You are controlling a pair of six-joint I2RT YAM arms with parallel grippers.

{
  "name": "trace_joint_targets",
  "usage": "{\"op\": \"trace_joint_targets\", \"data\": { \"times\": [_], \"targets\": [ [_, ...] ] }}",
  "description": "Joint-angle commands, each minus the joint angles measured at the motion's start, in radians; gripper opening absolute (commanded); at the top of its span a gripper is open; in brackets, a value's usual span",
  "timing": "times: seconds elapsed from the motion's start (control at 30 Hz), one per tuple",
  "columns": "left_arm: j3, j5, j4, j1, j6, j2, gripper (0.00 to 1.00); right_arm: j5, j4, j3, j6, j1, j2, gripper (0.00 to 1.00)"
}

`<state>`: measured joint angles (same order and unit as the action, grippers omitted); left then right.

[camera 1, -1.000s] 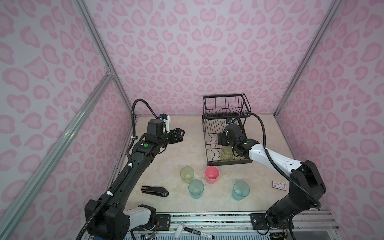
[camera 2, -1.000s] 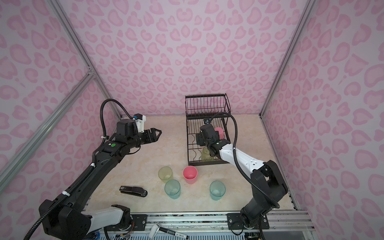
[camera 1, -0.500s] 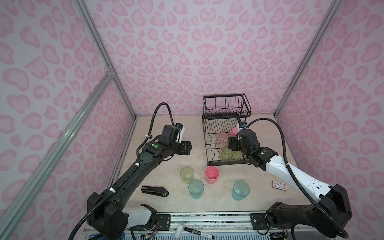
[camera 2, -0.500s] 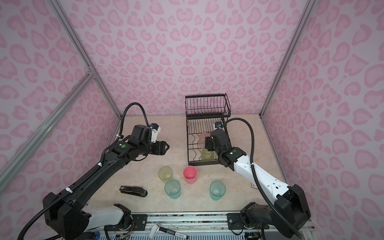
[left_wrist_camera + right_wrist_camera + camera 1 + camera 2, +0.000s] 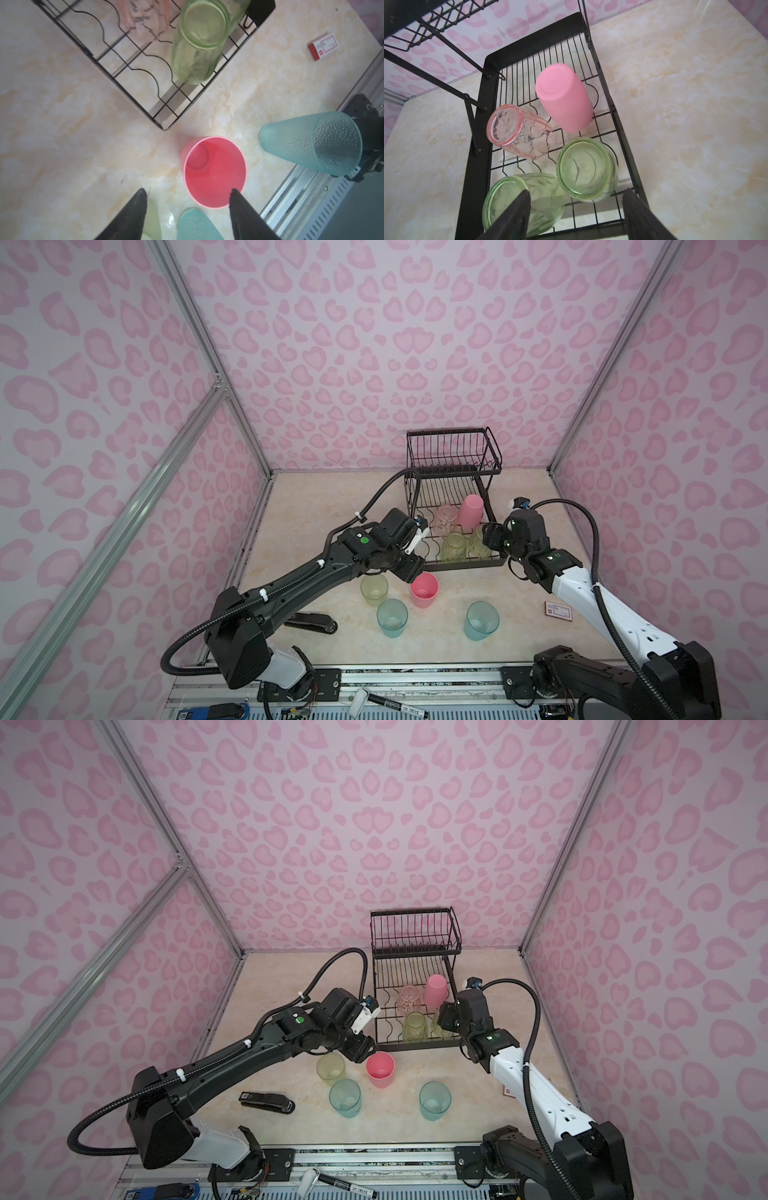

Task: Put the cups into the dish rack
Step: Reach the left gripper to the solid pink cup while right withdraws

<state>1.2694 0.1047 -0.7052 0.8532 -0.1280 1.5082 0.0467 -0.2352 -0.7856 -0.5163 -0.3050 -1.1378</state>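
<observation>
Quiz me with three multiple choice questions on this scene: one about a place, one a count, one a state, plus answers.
1. Where is the stapler? A inside a cup; B on the table; C hanging on the wall.
2. How many cups are in the dish rack? A two; B four; C six.
3. The pink cup on the table stands: A mouth up; B upside down; C sideways.
Answers: B, it lies flat on the table; B, inverted pink cup, clear cup, two green cups; A, its hollow inside shows.
</observation>
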Motion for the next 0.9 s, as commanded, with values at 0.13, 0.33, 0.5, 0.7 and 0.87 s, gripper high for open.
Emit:
{"op": "trace_joint_targets", "data": {
  "times": [0.13, 0.33, 0.5, 0.7, 0.87],
  "targets": [
    [0.016, -0.070, -0.034, 0.042, 0.061, 0.087, 0.59, -0.039, 0.037, 0.027, -0.010, 0.012, 0.014, 0.70],
    [0.026, -0.097, -0.029, 0.044, 0.067, 0.154, 0.54, -0.042, 0.052, 0.034, -0.005, 0.014, 0.019, 0.70],
    [0.051, -0.136, -0.025, 0.046, 0.064, 0.208, 0.31, -0.047, 0.060, 0.032, 0.000, 0.014, 0.018, 0.70],
    [0.070, -0.133, -0.018, 0.046, 0.064, 0.228, 0.12, -0.053, 0.070, 0.026, 0.006, 0.014, 0.002, 0.69],
    [0.070, -0.152, -0.023, 0.046, 0.075, 0.211, 0.04, -0.050, 0.072, 0.019, 0.010, 0.014, -0.002, 0.69]
  ]
}}
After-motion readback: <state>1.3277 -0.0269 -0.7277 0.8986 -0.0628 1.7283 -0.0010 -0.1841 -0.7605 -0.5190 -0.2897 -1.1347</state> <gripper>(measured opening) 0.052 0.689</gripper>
